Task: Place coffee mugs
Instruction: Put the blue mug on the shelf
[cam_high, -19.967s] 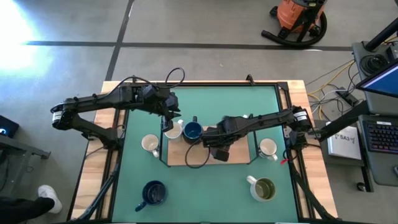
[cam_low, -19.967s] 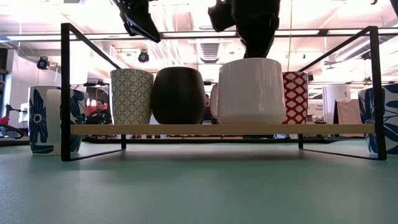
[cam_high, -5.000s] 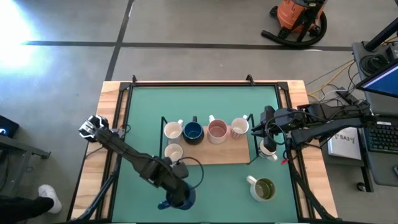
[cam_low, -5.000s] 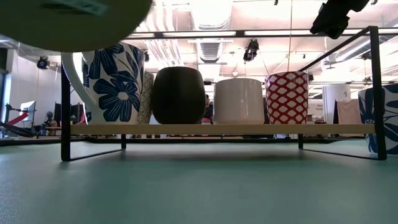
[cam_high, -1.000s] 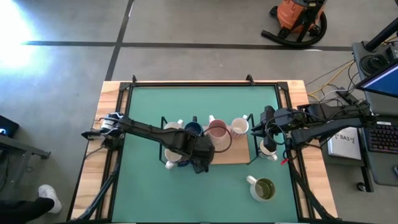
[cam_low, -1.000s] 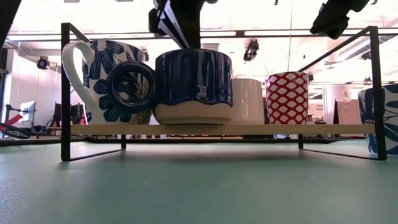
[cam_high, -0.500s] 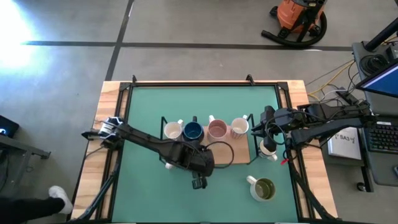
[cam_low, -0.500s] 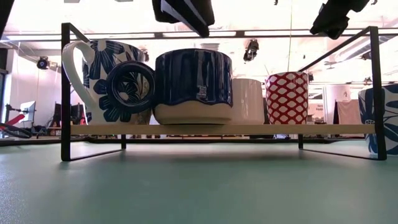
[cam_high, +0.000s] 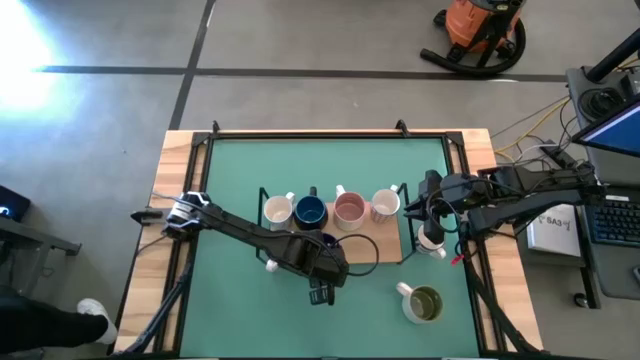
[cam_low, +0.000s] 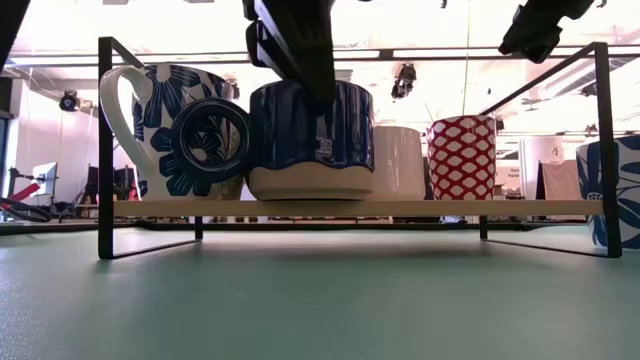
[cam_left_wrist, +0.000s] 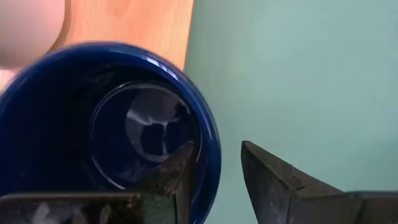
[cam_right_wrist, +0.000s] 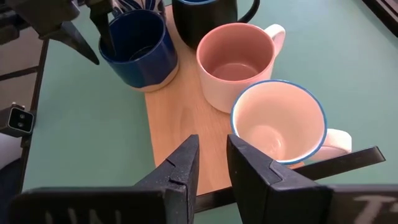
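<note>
Left gripper is straddling the navy mug's rim — fingers apart, one inside, gripping nothing. Mug is sitting at the board's front edge. Risk: withdrawing fingers snagging the rim, tipping it off. Right gripper is hovering off the board's right end — fingers slightly apart, empty.

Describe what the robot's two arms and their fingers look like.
Both arms are dark, slim and jointed. The left arm has a pale, whitish section near its base, and a thin black cable loops off its wrist end. The right arm has a pale, whitish section too. Each gripper's fingers are matte black, angular wedges tapering to points.
</note>
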